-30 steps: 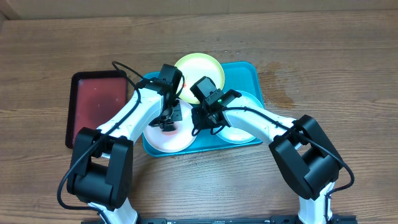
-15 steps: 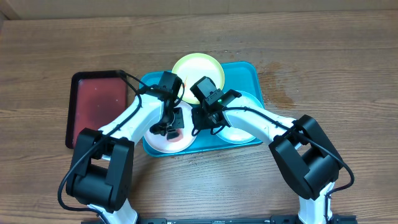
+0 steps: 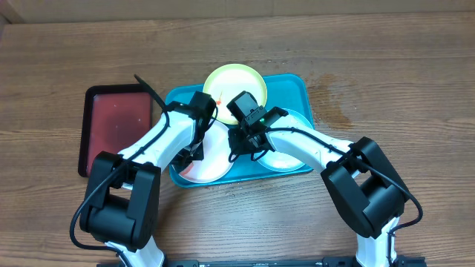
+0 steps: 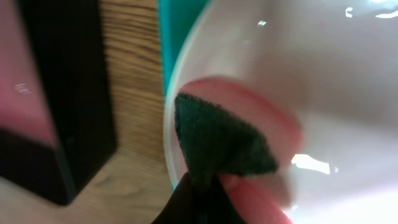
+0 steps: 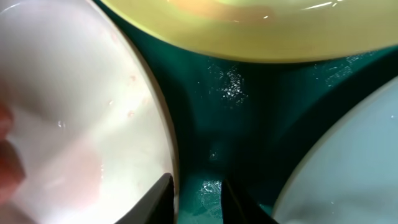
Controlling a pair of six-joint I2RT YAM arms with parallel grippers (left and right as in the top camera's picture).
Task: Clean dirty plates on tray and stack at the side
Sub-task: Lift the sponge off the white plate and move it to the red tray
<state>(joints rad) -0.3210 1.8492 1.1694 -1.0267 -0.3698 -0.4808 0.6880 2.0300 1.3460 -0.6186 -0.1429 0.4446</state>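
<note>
While left gripper (image 3: 191,151) presses cloth (image 4: 217,140) — white plate (image 4: 298,56), red-smeared

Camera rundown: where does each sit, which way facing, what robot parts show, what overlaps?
Overhead: above table, facing straight down; both arms, teal tray, red tray, plates.
Left wrist: on left arm, facing down at white plate; left gripper shut on cloth.
Right wrist: on right arm, facing down at teal tray between plates; right gripper tips show.
Shared: both wrists see the white plate.
</note>
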